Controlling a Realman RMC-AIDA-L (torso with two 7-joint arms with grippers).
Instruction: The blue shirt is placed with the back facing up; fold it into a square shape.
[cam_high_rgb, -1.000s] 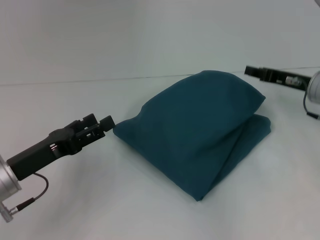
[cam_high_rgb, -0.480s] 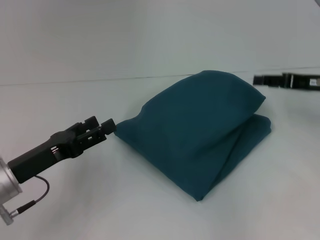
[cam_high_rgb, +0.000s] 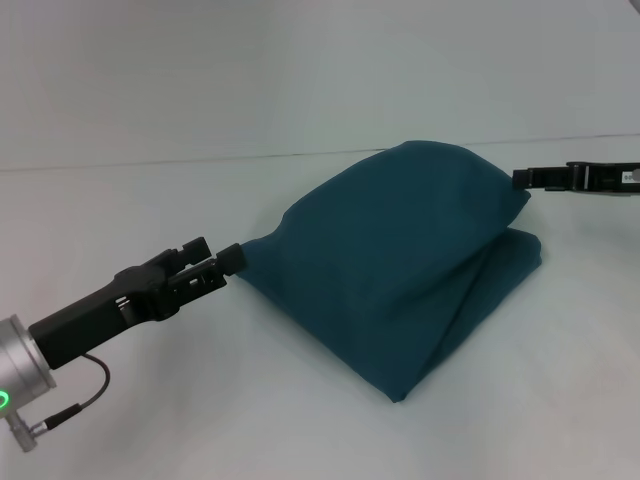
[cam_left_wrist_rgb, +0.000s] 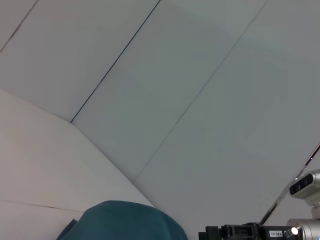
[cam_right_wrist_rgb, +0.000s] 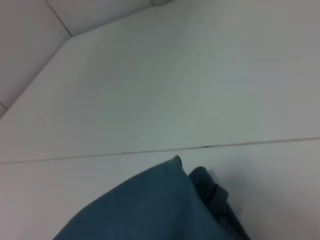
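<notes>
Head view: I see the blue shirt (cam_high_rgb: 400, 265) folded in a mound on the white counter (cam_high_rgb: 300, 420). My left end effector (cam_high_rgb: 232, 258) touches its left corner; my right end effector (cam_high_rgb: 520, 179) meets its far right edge. The left gripper is open; I cannot tell the right one's grip state.

Left wrist view: shirt top (cam_left_wrist_rgb: 125, 222) and the right end effector (cam_left_wrist_rgb: 212, 233) beyond.

Right wrist view: shirt folds (cam_right_wrist_rgb: 160, 205) on the counter (cam_right_wrist_rgb: 175, 90).

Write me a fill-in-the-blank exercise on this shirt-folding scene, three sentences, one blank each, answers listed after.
1. The blue shirt lies on the white table as a folded ____ rather than spread flat.
2. The tip of the left gripper is at the shirt's corner on the robot's ____ side.
3. The right gripper reaches in at the shirt's ____ corner on the robot's right, beside its raised fold.

Missing words: bundle; left; far
</notes>
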